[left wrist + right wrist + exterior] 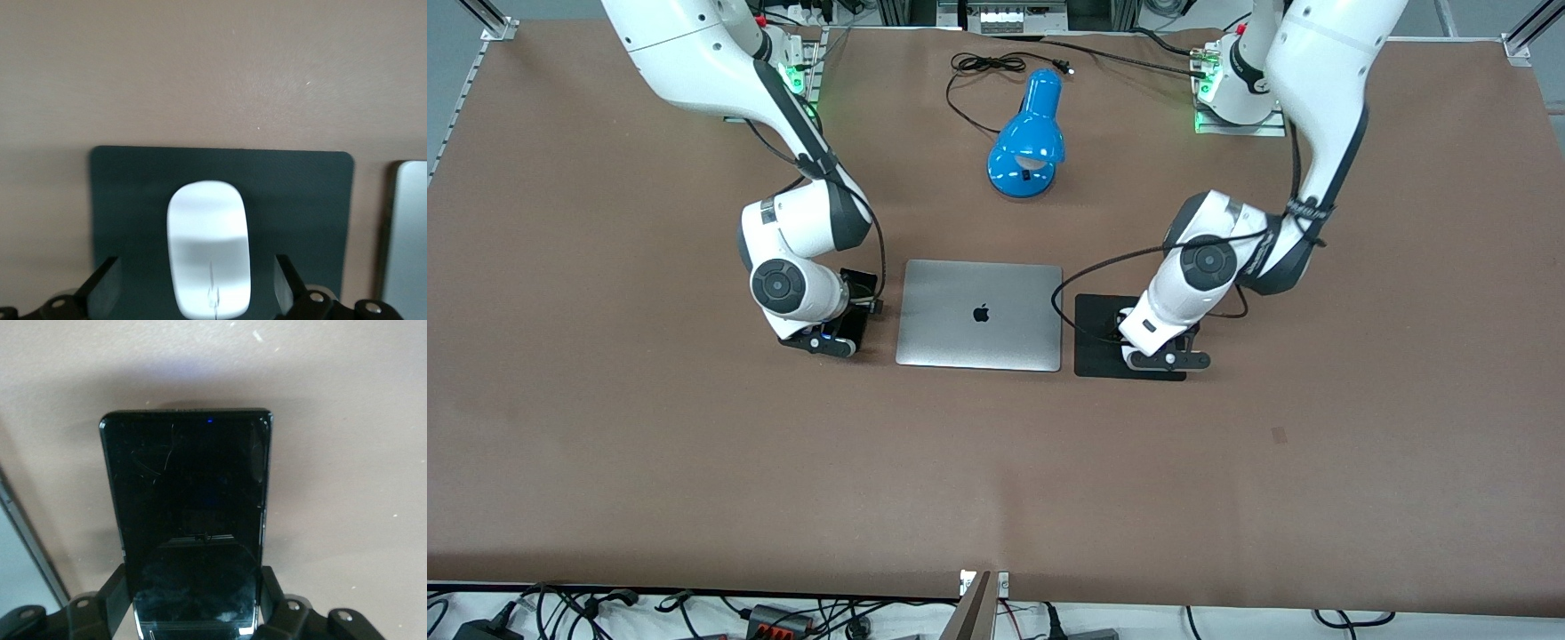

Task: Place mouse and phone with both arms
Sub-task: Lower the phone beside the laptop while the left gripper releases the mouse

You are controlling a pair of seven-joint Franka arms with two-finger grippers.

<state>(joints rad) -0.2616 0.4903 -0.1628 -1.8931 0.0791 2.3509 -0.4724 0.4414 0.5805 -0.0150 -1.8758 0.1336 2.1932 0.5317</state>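
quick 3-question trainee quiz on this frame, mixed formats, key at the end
1. True or false: the mouse lies on the black pad.
2. Which hand is at the phone? A) left hand B) right hand
3. Fill in: between the two hands lies a closed silver ____.

Key:
1. True; the left hand has a finger on each side of it, gaps showing.
2. B; the right hand grips its edges.
3. laptop.

White mouse (209, 248) on black pad (300, 200) (phone (193, 520) black).
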